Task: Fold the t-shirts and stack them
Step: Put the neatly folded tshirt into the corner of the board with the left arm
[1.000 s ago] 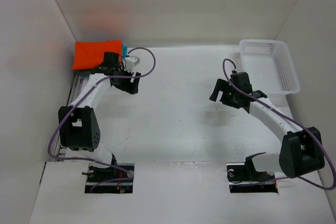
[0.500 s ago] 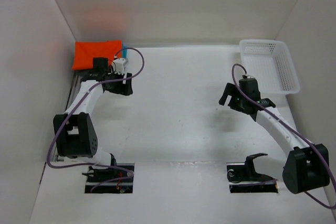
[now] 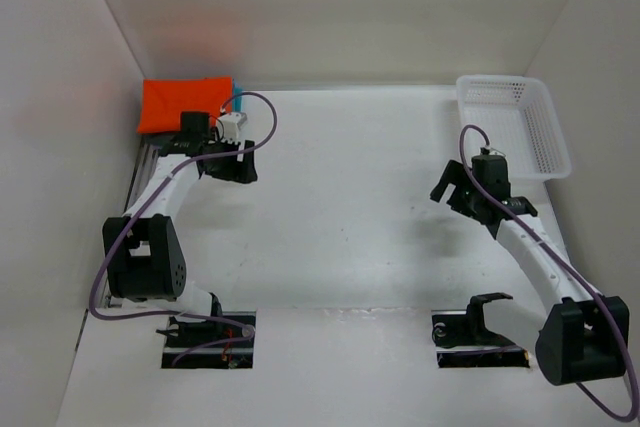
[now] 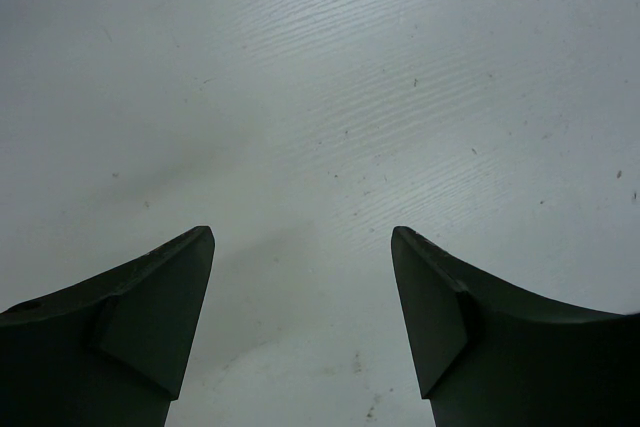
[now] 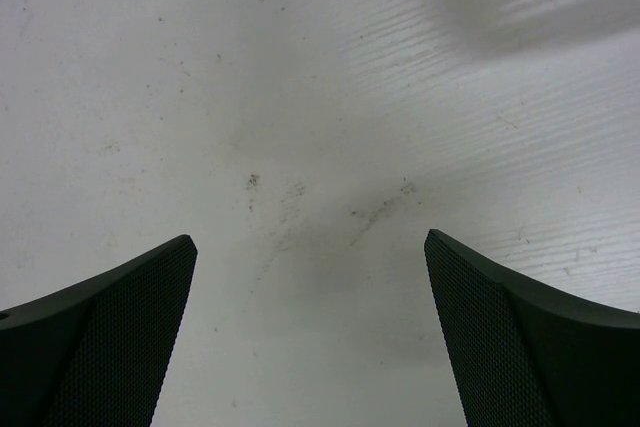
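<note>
Since a second earlier, the right arm has swung back to the right and nearer its base, and the left arm has eased a little away from the far-left corner.

At the near edge, both arm bases sit bolted side by side. Just beyond them, the white bench (image 3: 340, 237) is bare across its middle.

The right hand (image 5: 310, 242) hangs over the right side of the bench, its two dark fingers spread as wide as they go, with only scuffed white surface between them. It holds nothing.

The left hand (image 4: 302, 237) hovers over the left side, near the stack but not touching it. Its fingers are well apart and also hold nothing.

In the far-left corner, against the wall, lies the folded orange t-shirt (image 3: 185, 104), flat and squared. A thin edge of a teal t-shirt (image 3: 238, 100) shows at its right side, which suggests the orange one is on top of a pile. A dark grey shirt also shows beneath the orange one's near edge; whether others lie beneath cannot be told.

In the far-right corner stands a white mesh basket (image 3: 545, 127), with nothing visible in it.

Both empty hands held apart from the pile suggest the stacking is finished or nearly so.
</note>
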{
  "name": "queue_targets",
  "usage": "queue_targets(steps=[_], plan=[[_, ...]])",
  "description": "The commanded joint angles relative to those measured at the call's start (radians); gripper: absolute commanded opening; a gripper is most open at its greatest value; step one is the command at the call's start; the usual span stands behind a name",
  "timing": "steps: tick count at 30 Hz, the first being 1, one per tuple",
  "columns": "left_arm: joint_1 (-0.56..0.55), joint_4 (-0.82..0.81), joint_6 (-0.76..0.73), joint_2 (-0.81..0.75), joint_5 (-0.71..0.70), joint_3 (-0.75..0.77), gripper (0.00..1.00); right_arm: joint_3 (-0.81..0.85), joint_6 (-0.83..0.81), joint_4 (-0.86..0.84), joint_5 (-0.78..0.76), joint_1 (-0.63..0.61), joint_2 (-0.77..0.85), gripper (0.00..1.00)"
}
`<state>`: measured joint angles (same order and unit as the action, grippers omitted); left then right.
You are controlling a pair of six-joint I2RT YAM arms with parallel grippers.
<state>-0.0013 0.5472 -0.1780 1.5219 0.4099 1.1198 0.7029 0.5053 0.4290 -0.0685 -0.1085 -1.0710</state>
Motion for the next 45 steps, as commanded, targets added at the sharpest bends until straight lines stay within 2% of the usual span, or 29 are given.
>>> queue_targets(steps=[1,6,8,11,12,17,19,27,45], plan=[[-0.002,-0.036,0.04,-0.037,0.038,-0.017,0.71,-0.01,0.007,-0.012,0.01,0.016,0.02,1.0],[-0.009,-0.03,0.038,-0.035,0.04,-0.025,0.71,-0.01,0.007,-0.016,0.019,0.017,0.005,1.0],[-0.056,-0.012,0.035,-0.043,0.072,-0.052,0.71,-0.008,0.007,-0.016,0.019,0.017,-0.003,1.0],[-0.234,0.007,-0.003,-0.063,0.168,-0.11,0.7,-0.003,0.002,-0.018,0.019,0.017,-0.015,1.0],[-0.333,0.01,-0.036,-0.063,0.185,-0.117,0.7,0.001,0.001,-0.018,0.019,0.017,-0.021,1.0],[-0.623,0.013,-0.08,0.046,0.115,-0.022,0.7,0.02,-0.002,-0.007,0.019,0.014,-0.03,1.0],[-0.692,0.011,-0.081,0.092,0.078,0.008,0.69,0.014,0.006,-0.007,0.019,0.013,-0.015,1.0],[-0.696,0.007,-0.046,0.119,0.119,0.021,0.69,-0.045,0.012,-0.004,0.024,0.033,0.042,1.0],[-0.704,0.016,-0.048,0.124,0.11,0.031,0.67,-0.048,0.006,-0.012,0.035,0.043,0.029,1.0]])
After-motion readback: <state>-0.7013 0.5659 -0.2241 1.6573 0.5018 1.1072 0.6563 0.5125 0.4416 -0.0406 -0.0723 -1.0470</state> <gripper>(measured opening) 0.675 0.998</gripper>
